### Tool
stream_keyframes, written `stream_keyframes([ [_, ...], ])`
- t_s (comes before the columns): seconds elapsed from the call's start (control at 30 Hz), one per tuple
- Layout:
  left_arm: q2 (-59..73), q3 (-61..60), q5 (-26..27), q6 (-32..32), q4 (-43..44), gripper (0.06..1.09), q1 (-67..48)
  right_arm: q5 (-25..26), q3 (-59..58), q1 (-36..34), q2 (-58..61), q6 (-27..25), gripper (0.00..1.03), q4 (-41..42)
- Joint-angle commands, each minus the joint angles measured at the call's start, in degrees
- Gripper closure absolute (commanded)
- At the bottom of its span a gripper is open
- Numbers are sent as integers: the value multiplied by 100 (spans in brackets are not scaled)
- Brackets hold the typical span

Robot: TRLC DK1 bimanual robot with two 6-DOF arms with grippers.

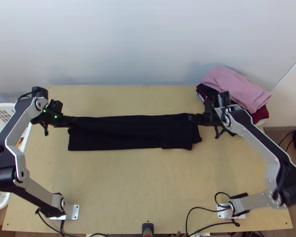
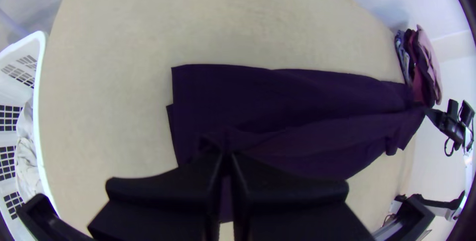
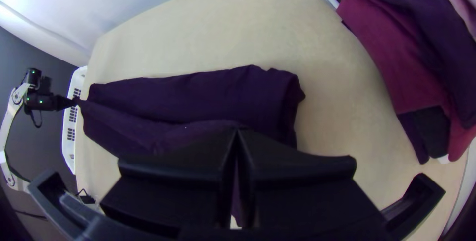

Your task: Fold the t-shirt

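Pale wood of the tabletop [image 1: 148, 181] runs from the arms' bases up to the smooth whitish wall [image 1: 128, 39] in the top view, leaving a broad stretch on the near side of both claws and a narrower band on their far side. The left claw [image 1: 71, 121] sits inside the table's left edge, with the white basket [image 1: 24, 138] beyond that edge on its outer side; the right claw [image 1: 192, 117] has less sideways room, since the clothes pile [image 1: 236, 89] is close by, outward and toward the wall. Between the two claws lies the black t-shirt [image 1: 128, 136], folded into a long, narrow strip, one end at each claw, most of its width on the near side of them. From the left wrist view, the left claw's fingers are together on a pinch of the dark cloth, which puckers at their tips; a soft ridge of it runs over to the right claw, beside flatter layers whose squared end shows a small step. From the right wrist view, the right claw likewise has its fingers closed on the shirt, a ridge sloping away toward the left claw; the end beside it is rounder and rumpled, with a rolled fold, while outward from it the pile's thick, soft layers show maroon, dark and pink.
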Motion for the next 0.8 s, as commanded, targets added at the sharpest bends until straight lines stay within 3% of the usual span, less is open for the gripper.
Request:
stream_keyframes([
  [0.0,265,308,18,-152,48,105,-15,101,385,-86,449,83,100,100],
  [0.77,1381,686,-87,-547,514,105,73,514,1378,-253,2269,74,100,549],
])
